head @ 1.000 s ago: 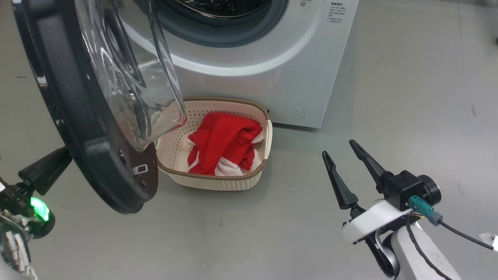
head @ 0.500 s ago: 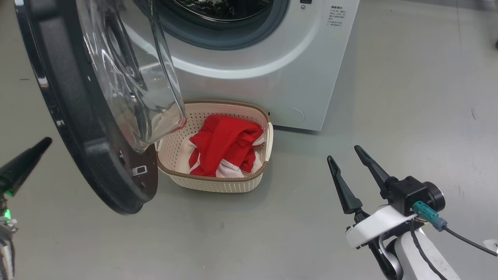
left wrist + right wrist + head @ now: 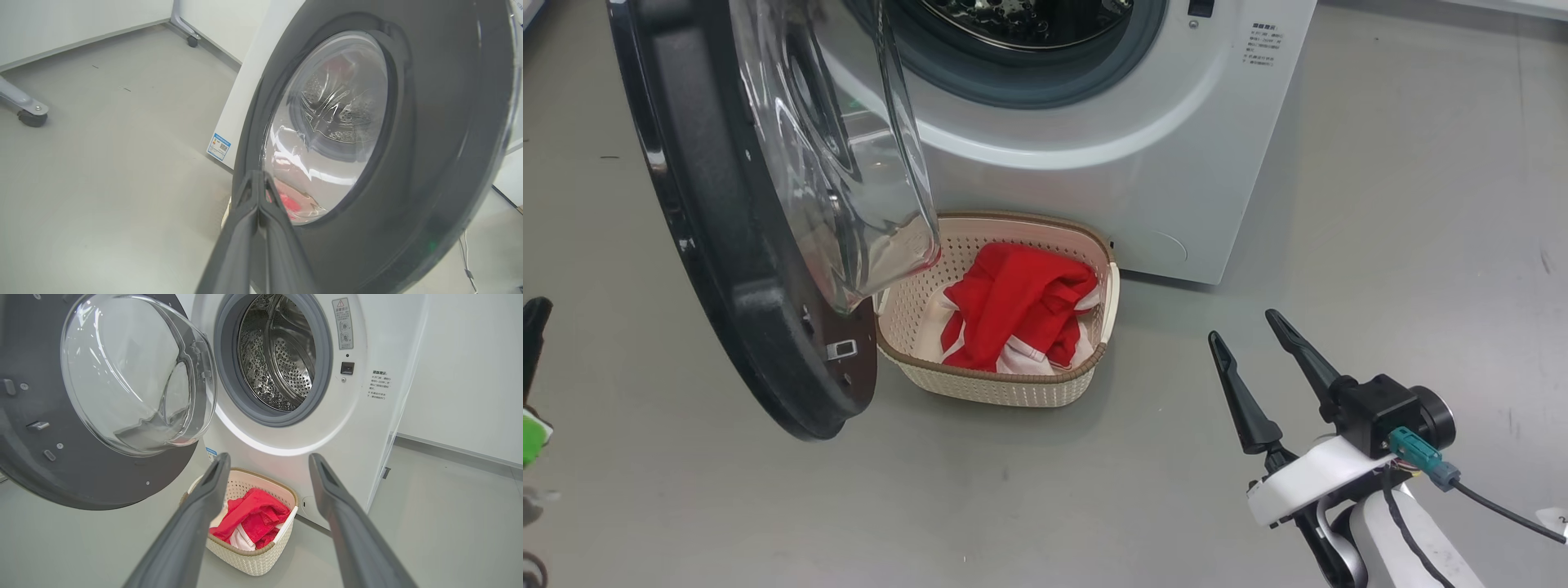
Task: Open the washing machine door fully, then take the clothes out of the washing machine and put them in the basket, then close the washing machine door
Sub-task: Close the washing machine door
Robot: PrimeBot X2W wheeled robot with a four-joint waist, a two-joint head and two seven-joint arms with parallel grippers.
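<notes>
The washing machine door [image 3: 727, 269] hangs wide open, its glass bowl [image 3: 849, 163] overhanging the left end of the basket [image 3: 1013, 390]. Red and white clothes [image 3: 1013, 314] lie in the basket, which stands on the floor against the washing machine [image 3: 1111, 163]. The steel drum [image 3: 282, 359] looks bare. My left gripper [image 3: 534, 318] is at the far left edge, apart from the door; in the left wrist view it is shut [image 3: 256, 176] on nothing and points at the door's outer face [image 3: 429, 122]. My right gripper [image 3: 1243, 325] stands open right of the basket, fingers [image 3: 204, 498] framing it.
Grey floor spreads all around. A castor leg [image 3: 30, 116] of some frame stands off to the machine's left, by a white wall. A thin cable [image 3: 466, 261] lies on the floor beyond the door. A blue label [image 3: 219, 146] is on the machine's side.
The head camera has shifted, sliding the scene right. My shut left gripper has drawn back leftward from the door's rim. The door, basket and right gripper keep their places.
</notes>
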